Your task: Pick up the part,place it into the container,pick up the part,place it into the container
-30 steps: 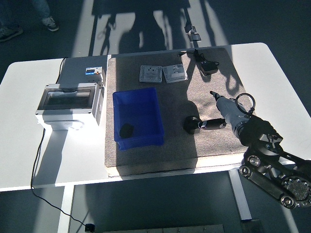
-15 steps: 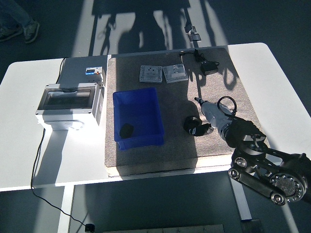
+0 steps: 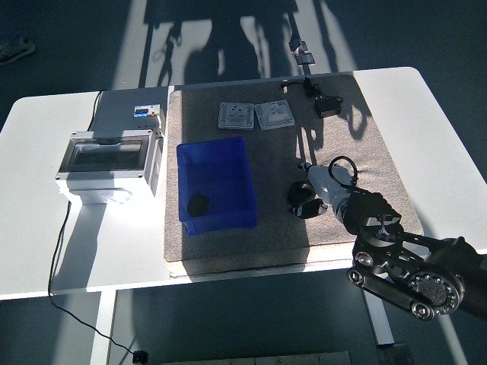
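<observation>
1. The right robot hand (image 3: 323, 185) reaches in from the lower right corner over the grey mat (image 3: 342, 152) that covers the middle of the white bench (image 3: 38, 144).
2. Its fingers (image 3: 313, 172) sit right against the black part (image 3: 302, 198) on the mat; whether they are clamped on the part or only touching it, I cannot tell, since both are dark and partly in shadow.
3. That part lies to the right of the blue container (image 3: 217, 182), apart from it, on the mat.
4. Inside the container, near its front left corner, lies another black part (image 3: 198, 204) (1 of the 2 seen here).
5. Behind the container, 2 pale square plates (image 3: 255, 115) lie side by side on the mat.
6. A small black adapter (image 3: 327, 106) with a cable lies near the mat's far right corner.
7. To the left of the mat stands a grey enclosure with a clear lid (image 3: 110, 163), touching the mat's left edge or just beside it; a black cable (image 3: 59, 251) runs from it over the near edge of the bench.
</observation>
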